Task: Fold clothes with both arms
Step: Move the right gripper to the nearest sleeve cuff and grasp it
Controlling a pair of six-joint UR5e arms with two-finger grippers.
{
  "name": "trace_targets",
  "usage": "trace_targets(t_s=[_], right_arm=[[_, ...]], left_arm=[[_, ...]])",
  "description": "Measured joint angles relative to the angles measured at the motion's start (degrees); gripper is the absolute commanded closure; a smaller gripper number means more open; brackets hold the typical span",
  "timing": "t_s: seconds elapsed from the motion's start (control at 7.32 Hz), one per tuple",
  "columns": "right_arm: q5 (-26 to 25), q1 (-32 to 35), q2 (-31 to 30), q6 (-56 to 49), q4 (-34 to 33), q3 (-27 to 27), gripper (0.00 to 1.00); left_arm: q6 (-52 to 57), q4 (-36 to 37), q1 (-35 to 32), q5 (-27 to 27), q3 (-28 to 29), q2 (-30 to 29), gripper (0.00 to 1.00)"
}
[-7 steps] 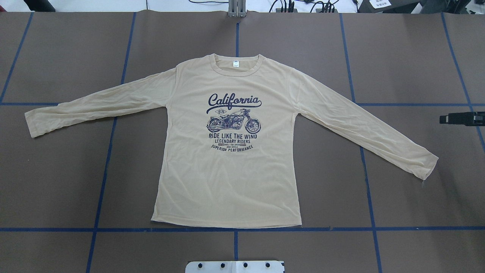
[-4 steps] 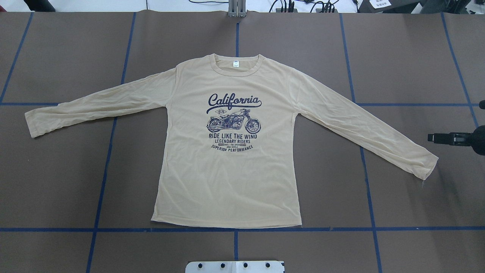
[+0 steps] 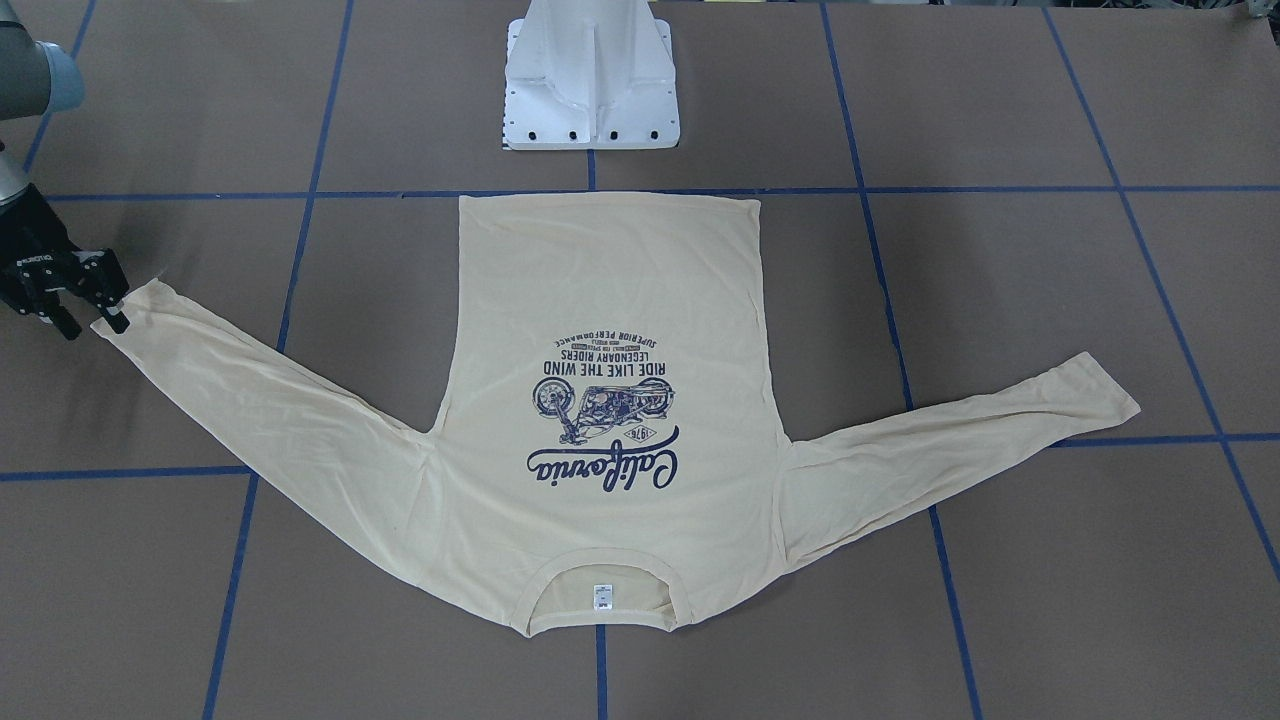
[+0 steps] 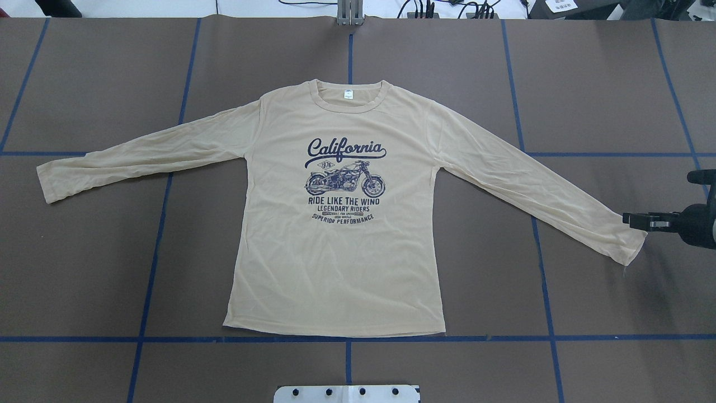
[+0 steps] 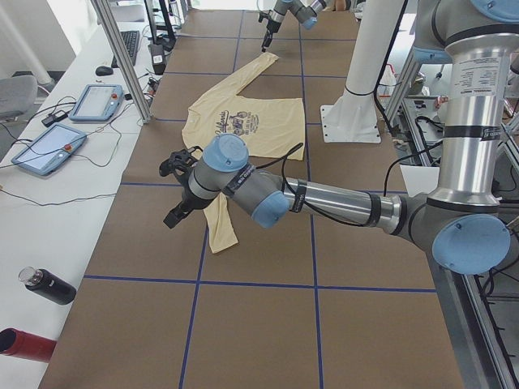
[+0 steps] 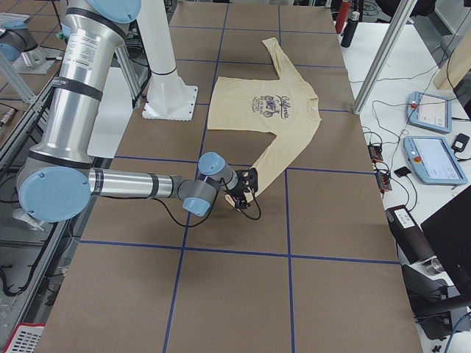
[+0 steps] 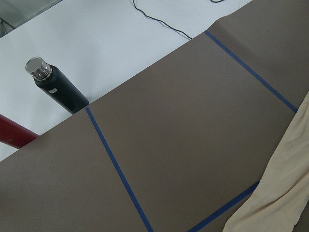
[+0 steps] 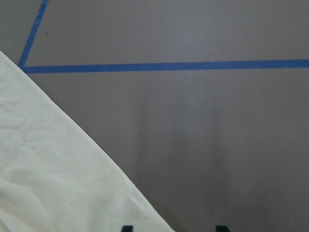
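Note:
The clothes are one cream-yellow long-sleeved shirt (image 4: 335, 252) lying flat and print-up on the brown table, neck away from the robot, both sleeves spread out. My right gripper (image 4: 629, 219) hangs at the cuff of the right-hand sleeve (image 4: 626, 243). It is open, and in the right wrist view its fingertips (image 8: 126, 228) stand wide apart with the sleeve edge (image 8: 58, 183) by one of them. My left gripper (image 5: 172, 193) shows only in the exterior left view, above the table beside the other cuff (image 5: 223, 235). It is open.
The white pedestal base (image 3: 590, 80) stands just behind the shirt's hem. Blue tape lines (image 4: 347, 338) grid the brown table. A black bottle (image 7: 58, 87) and a red one (image 7: 12, 135) lie off the table's left end. Teach pendants (image 5: 97, 101) rest on the white bench.
In the overhead view my right gripper has moved nearer the robot and a little inward, from beside the upper forearm line to the right sleeve's cuff. The shirt has not moved.

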Motion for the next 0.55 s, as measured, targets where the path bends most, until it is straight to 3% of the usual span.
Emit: trace_targets(t_s=[0.55], right_arm=[[-2.1,-1.5,-0.9,-0.3,0.1,-0.8,0.41]], left_arm=[[0.0,0.0,0.0,0.0,0.1,0.1,0.0]])
